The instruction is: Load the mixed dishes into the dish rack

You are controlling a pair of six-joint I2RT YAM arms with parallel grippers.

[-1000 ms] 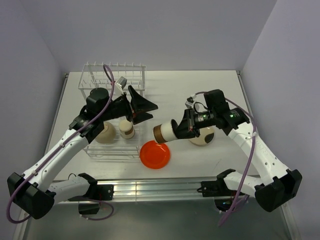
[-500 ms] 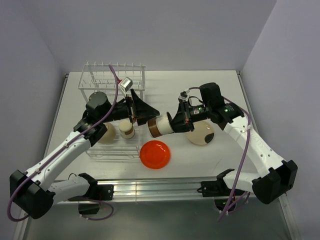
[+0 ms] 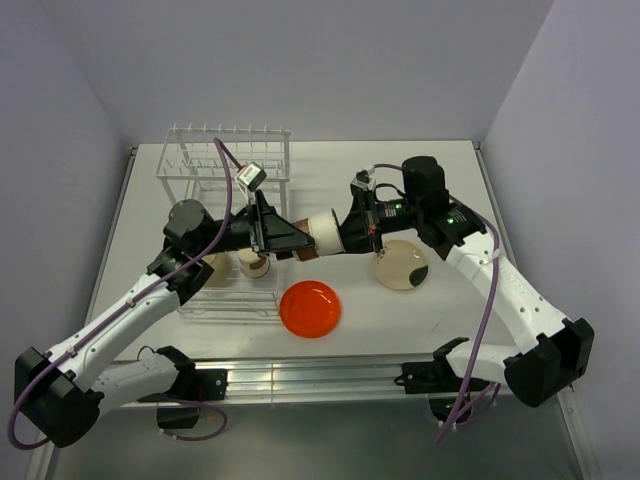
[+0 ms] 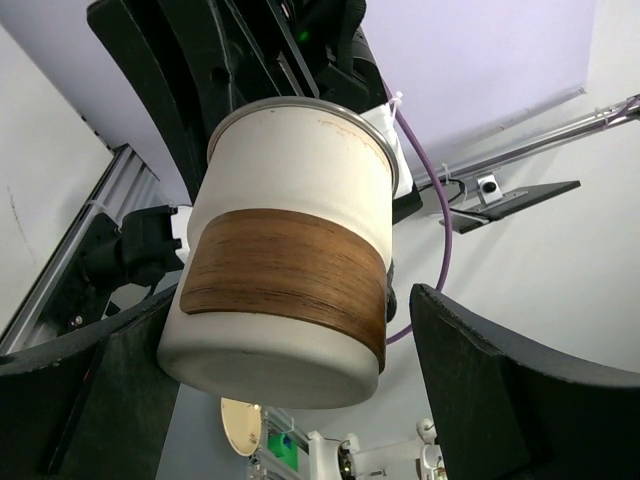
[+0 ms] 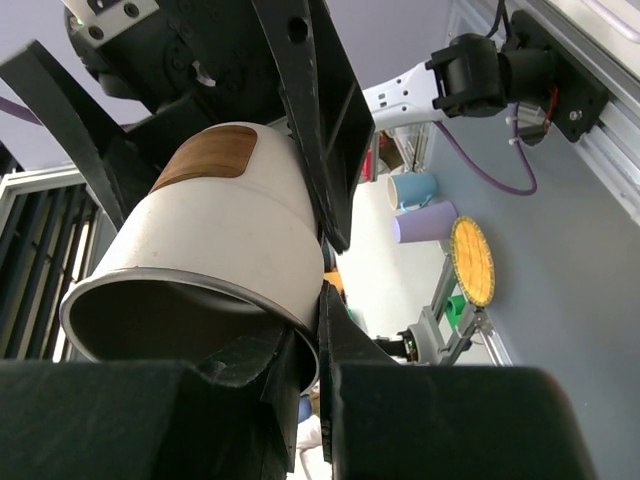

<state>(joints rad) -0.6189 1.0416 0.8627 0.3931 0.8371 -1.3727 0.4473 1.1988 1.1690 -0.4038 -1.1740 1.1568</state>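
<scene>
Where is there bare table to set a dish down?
Bare table at the back, between the rack and the right wall; in front, right of the orange plate, near the cream dish. Crowded mid-table, where left gripper and right gripper meet at the cup.

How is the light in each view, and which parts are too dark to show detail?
Top external: even, soft light, only faint shadows on the table. Left wrist: the cup is bright and sharp, the left end effector's fingers nearly black. Right wrist: the right end effector's fingers are a black mass; the cup's wall is clear.
</scene>
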